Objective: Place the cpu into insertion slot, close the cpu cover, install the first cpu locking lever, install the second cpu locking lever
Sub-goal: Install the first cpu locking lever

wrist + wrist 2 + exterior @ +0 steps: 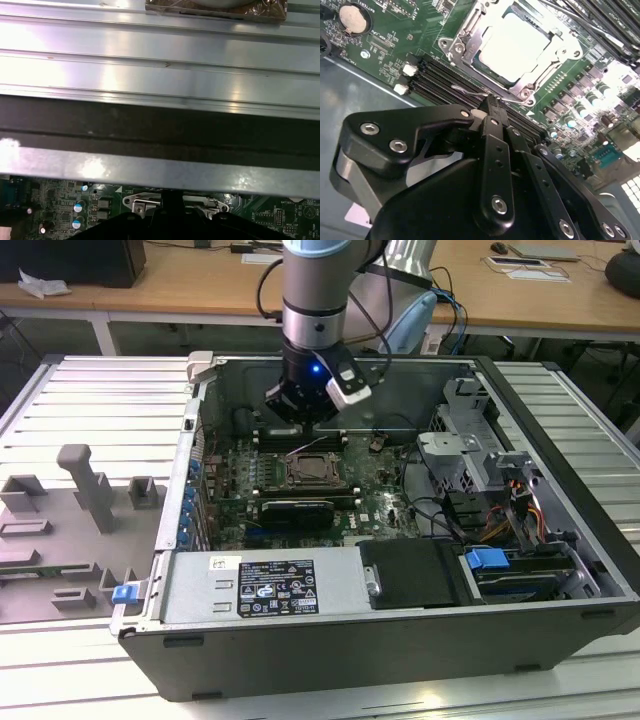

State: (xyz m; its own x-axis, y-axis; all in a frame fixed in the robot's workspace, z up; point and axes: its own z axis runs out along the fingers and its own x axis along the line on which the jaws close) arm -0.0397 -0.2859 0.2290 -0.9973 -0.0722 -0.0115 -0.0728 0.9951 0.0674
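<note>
The cpu (517, 42) lies flat in the insertion slot (311, 472), its pale metal top facing up. The silver cpu cover (461, 47) lies down around the cpu, and its edge also appears in the first wrist view (145, 202). A thin wire locking lever (468, 92) runs along the slot's near edge and ends at my fingertips. My gripper (490, 104) is shut, its tip right beside that lever end and touching or nearly touching it. In the exterior view the gripper (302, 423) hangs just behind the slot, inside the open computer case.
Black memory slots (440, 80) run between the gripper and the slot. A long black card (298, 512) sits in front of the slot, with the power supply (262, 585) nearer still. Drive cage and cables (470, 455) crowd the exterior view's right. Grey fixtures (85, 490) stand outside the case.
</note>
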